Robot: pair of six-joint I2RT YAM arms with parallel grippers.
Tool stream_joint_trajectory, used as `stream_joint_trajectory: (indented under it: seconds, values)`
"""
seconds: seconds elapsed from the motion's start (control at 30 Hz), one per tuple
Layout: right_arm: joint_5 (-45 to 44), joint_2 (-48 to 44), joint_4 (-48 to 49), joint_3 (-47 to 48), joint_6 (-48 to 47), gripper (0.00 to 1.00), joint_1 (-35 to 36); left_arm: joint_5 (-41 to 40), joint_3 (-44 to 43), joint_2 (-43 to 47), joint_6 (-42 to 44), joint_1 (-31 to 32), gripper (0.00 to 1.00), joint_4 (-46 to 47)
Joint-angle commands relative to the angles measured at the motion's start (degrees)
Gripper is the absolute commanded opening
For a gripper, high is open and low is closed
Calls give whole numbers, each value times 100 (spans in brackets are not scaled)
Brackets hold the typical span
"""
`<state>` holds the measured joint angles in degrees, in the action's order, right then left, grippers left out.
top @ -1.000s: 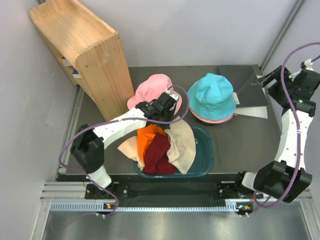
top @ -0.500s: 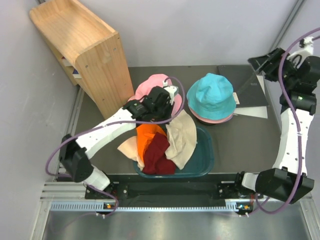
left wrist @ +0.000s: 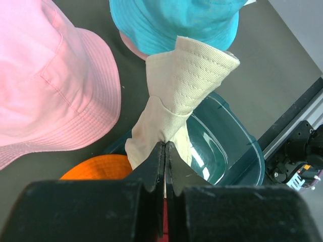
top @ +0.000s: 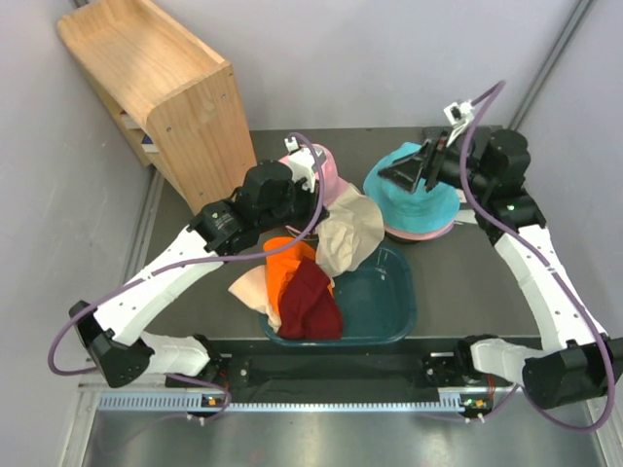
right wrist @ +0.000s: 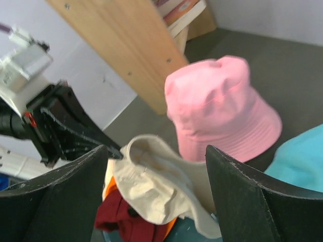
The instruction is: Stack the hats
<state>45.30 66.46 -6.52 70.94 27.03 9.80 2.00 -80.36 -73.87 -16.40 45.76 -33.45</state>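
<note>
- Hats are spread over the middle of the top view: some in a tub, one free on the table, some already piled.
- Wooden shelf [top: 165,97], the biggest thing, stands in the upper left and plays no part. The dark table [top: 448,282] carries all the rest.
- Dark teal tub [top: 384,292], at lower centre, holds an orange hat [top: 290,265] and a maroon hat [top: 311,302], crumpled against each other. A pale peach hat [top: 248,284] hangs over its left rim.
- Teal hat [top: 428,202], right of centre, sits crown up on a lower pink hat [top: 421,232], of which only the brim shows. I judge this to be the stack.
- Pink hat [left wrist: 50,75] sits alone, crown up, just left of the stack.
- Beige hat [left wrist: 176,85] hangs above the tub, between the pink hat and the stack. It is soft twill with rows of stitching on the brim, and it droops folded, not open.
- Left gripper [left wrist: 165,151] is clenched on a pinch of the beige hat's cloth.
- Right gripper [right wrist: 156,151] is spread wide and grasps nothing. It hovers over the teal hat and points toward the beige hat.
- Step in hand, as I judge it, is to bring the beige hat onto the stack. To do it well, the free claw should take the opposite brim edge so that the hat opens. Then both should lower it crown up and centred, because a folded hat would likely slide off.
</note>
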Motion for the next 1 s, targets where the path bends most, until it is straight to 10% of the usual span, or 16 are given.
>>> stream_joint_trajectory:
  seconds: [0.0,0.57,0.97]
  values:
    - [295,-98,397,-299,-302,77,521,-252,-357,285,-82,-6,0,278]
    - [-381,-379,1373,-1908,-804,77,900,-587,-376,487,-38,-23,0,260]
    - [162,341,1418,-1742,-752,48,1076,-666,-340,505,-117,-23,0,331]
